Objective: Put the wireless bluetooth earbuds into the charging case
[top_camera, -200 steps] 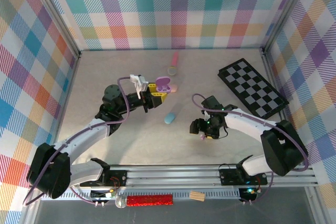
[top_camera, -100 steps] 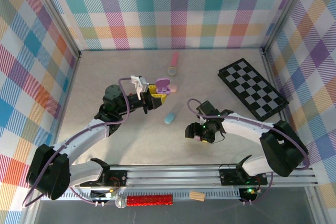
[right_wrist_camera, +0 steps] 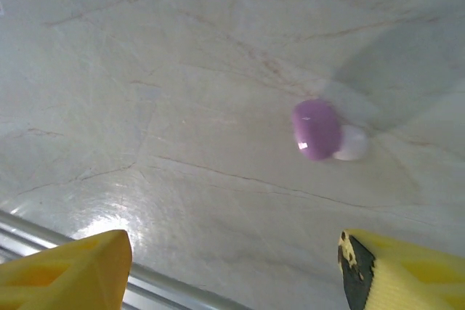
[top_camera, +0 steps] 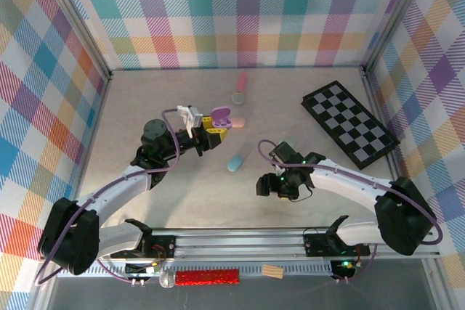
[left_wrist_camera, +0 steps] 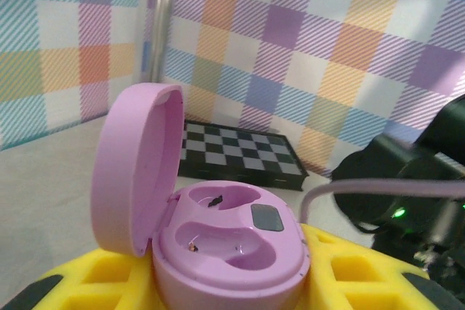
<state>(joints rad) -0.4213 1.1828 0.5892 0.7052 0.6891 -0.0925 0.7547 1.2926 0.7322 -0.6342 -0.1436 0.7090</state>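
My left gripper [top_camera: 211, 130] is shut on the pale purple charging case [top_camera: 221, 116], holding it above the table with the lid up. In the left wrist view the case [left_wrist_camera: 225, 252] sits between the yellow pads [left_wrist_camera: 363, 288]; its lid [left_wrist_camera: 134, 172] stands open and both wells hold nothing. My right gripper [top_camera: 278, 188] hovers low over the near table, open. In the right wrist view one purple earbud [right_wrist_camera: 317, 129] with a white tip lies on the table beyond the gripper [right_wrist_camera: 232, 274], not between its yellow fingers [right_wrist_camera: 73, 274].
A blue pebble-shaped case [top_camera: 235, 163] lies between the arms. A small pink piece [top_camera: 239, 121] lies beside the held case; a pink toy microphone with a round grey head lies further back. A chessboard [top_camera: 349, 121] lies at the right. The metal rail [right_wrist_camera: 167, 288] runs near the right gripper.
The right gripper has slid left and slightly nearer the front edge, still open. The left gripper with the case has shifted a little to the left.
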